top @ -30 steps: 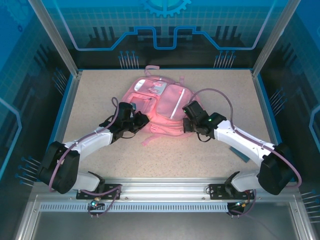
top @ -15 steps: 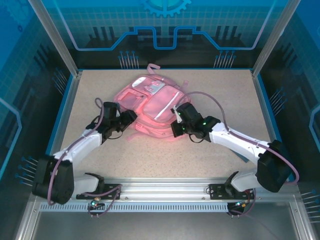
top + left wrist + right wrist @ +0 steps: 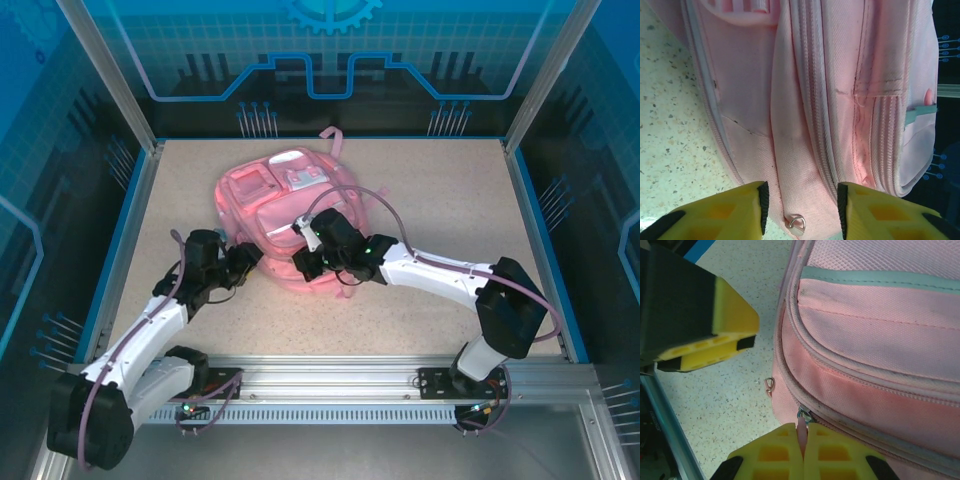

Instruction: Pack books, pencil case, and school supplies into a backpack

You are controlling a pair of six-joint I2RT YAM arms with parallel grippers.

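Both arms and the backpack (image 3: pixel 270 195) have swung leftward. The right gripper (image 3: pixel 804 452) pinches a thin pink zip tab (image 3: pixel 802 432); the left gripper (image 3: pixel 800 207) stands parted, woven ribbed seam and small metal ring (image 3: pixel 796 223) between its jaws.

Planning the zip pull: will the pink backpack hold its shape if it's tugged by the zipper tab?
Probably not: the backpack is soft woven fabric, lying slumped, so it likely bends. It may slide on the table, since the right gripper pinches just its zipper tab.
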